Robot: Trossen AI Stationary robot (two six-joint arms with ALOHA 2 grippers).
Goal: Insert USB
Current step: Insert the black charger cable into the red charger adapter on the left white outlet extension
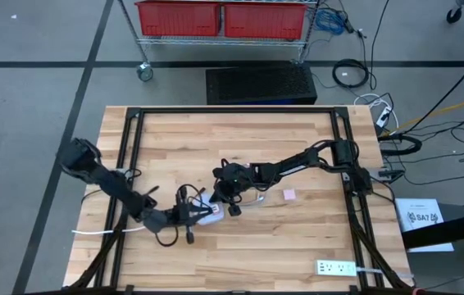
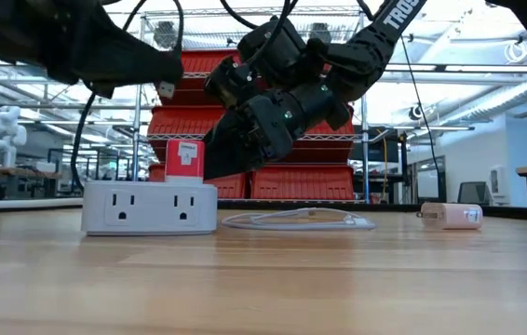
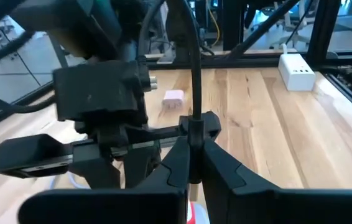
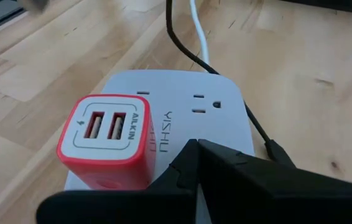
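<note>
This is a robotics lab or workshop. The butcher-block counter (image 1: 297,238) sits in a black metal frame (image 1: 232,112) on a grey concrete floor (image 1: 35,98) marked with dark lines. Beyond the counter, past the right hand (image 2: 209,168), a wheeled wire rack (image 1: 224,45) carries red plastic bins (image 1: 179,18) (stacked several high in the low view). Loose cables (image 1: 351,74) trail over the floor, and another white robot arm (image 2: 3,130) stands far behind the left hand (image 2: 161,65), under open ceiling trusses.

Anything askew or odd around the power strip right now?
Nothing stands out. The red charger sits upright and square in the white power strip, its two USB ports empty. The left gripper pinches the black cable; the right gripper is shut beside the charger.
</note>
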